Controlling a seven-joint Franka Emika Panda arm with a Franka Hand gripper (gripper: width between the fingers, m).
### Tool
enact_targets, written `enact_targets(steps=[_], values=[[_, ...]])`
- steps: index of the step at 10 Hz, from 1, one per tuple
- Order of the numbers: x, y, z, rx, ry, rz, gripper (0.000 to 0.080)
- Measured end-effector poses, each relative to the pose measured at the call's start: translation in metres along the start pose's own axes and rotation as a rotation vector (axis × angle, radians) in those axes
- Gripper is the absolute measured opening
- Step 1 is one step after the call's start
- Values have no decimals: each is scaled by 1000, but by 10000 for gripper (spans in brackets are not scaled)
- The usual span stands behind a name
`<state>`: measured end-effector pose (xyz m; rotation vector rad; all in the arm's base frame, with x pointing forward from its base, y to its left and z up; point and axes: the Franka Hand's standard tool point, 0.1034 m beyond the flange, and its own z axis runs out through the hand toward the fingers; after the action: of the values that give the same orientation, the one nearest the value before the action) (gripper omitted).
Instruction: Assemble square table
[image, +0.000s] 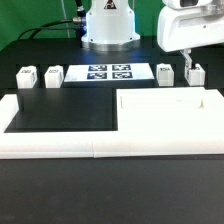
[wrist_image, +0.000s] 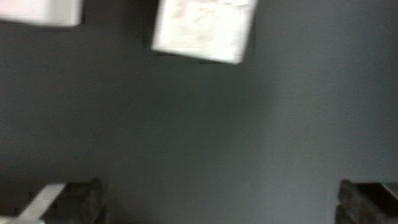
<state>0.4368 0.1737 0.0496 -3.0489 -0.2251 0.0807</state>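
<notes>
Plainly the jaws are released: in the wrist view the two fingers (wrist_image: 63, 200) stand wide apart with only bare dark bench (wrist_image: 196, 130) between them, and nothing is held. In the exterior view they hang above the far corner on that view's right, over the outer leg block, with the inner leg block (image: 165, 72) to their left. Two more, the end leg block (image: 26, 77) and its neighbour block (image: 53, 75), wait on the far side at that view's left, beyond the marker board (image: 108, 73). The square tabletop (image: 170, 108) lies flat on the near side at that view's right, its near edge against the border rail (image: 60, 148).

The risk I see is alignment. The wrist view is blurred, and the two white blocks it shows sit away from the line between the fingers. A straight descent would likely close on nothing, or bring a finger down onto a block and tip it. The right-hand pair also stand near each other, so a wide-spread finger could knock the one not wanted, perhaps toward the marker board just beside the inner block. A block caught off-centre might twist in the grip.

For room, a broad patch of open bench lies between the marker board and the rail — good for travel. The rail closes the near side and the exterior view's left. The tabletop's raised edge would catch a leg carried low.
</notes>
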Motion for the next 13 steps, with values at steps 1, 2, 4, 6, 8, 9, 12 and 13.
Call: enact_targets(steps=[1, 2, 4, 6, 8, 9, 12, 13], values=[[0, 3, -2, -8, -41, -25, 649], [4, 2, -3, -5, -26, -26, 649], [-14, 5, 3, -2, -159, 41, 649], [-27, 2, 8, -22, -387, 76, 649], [-35, 4, 14, -8, -504, 109, 649], [-40, 5, 12, -9, -621, 100, 649], [-48, 1, 24, -9, -883, 141, 649], [-45, -1, 34, -5, -930, 137, 649]])
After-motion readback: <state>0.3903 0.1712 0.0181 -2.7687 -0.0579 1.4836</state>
